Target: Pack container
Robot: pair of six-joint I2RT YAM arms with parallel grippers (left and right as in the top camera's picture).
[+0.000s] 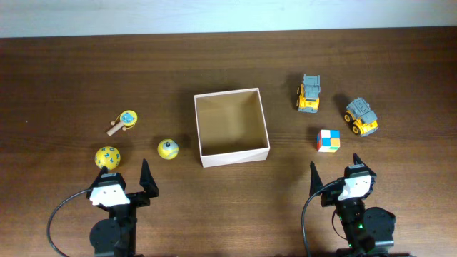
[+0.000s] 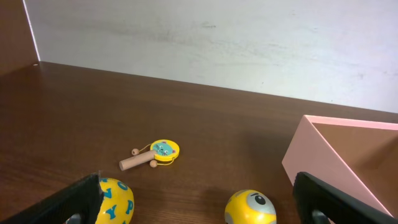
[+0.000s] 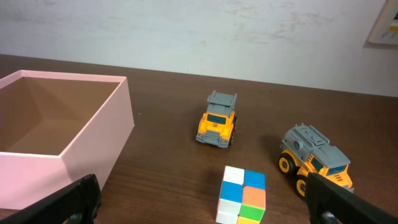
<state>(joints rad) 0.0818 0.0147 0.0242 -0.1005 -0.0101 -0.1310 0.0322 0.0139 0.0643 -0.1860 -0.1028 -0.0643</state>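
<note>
Dark, grained wooden table [image 1: 228, 64] carries the container [image 1: 235, 155] at its centre: a square, shallow cardboard box, pink outside, tan inside. The left gripper [image 1: 123, 168] and right gripper [image 1: 335, 165] gape wide, holding nothing. A smooth puzzle cube [image 1: 328, 139] sits right.

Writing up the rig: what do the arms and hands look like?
Both arms are black, each with a white block behind the hand. The left hand and right hand have pointed black fingers; a black cable loops beside each.
</note>
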